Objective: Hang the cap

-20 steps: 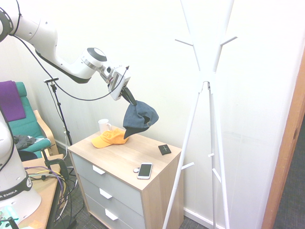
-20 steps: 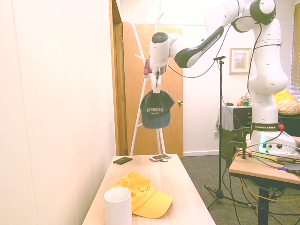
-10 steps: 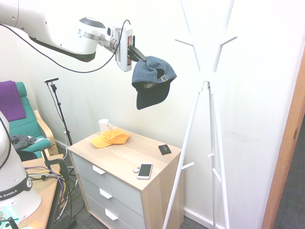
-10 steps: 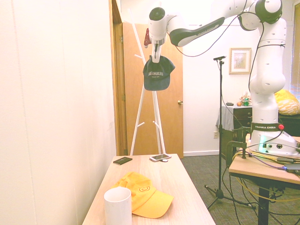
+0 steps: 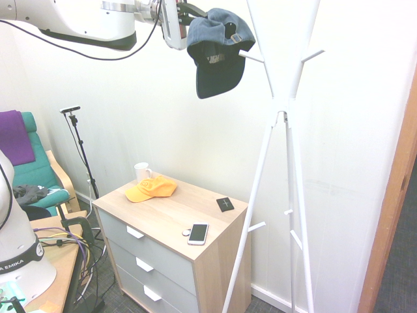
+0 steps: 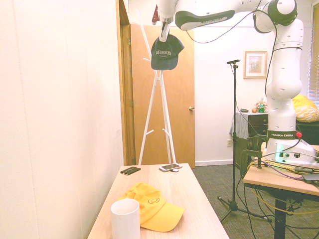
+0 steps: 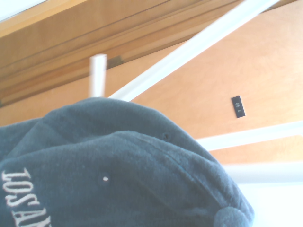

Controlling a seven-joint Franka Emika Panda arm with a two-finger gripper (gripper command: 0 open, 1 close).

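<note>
1. Nearest the white branching coat rack (image 5: 300,149), the dark two-finger tool (image 5: 201,13) was pinched closed on the crown of the navy-blue fabric baseball cap (image 5: 220,55). The cap hung in the air at the height of the rack's upper pegs, on the robot's side of the rack.
2. The short white peg (image 5: 251,57) on that side of the rack crossed in front of the cap's edge in the first exterior view. Whether the two touched could not be told.
3. The likeliest trouble was a miss: with the crown bunched in the grip, the opening might not have met the peg, and the cap would have slid off on release.
4. Pushing on toward the rack with poor depth could have knocked the peg, tipped the rack or twisted the cap loose.
5. The cap looked soft and slightly faded, its curved brim drooping downward, with pale lettering on the front and a strap with a metal buckle at the back.
6. Farther from the rack, and below it, stood the pale wooden chest of drawers (image 5: 176,207), carrying a flat black card (image 5: 225,204) and a white-edged phone (image 5: 198,233).
7. Farthest from the rack on it were the yellow-orange cap (image 5: 151,189) and the white mug (image 5: 143,171).
</note>
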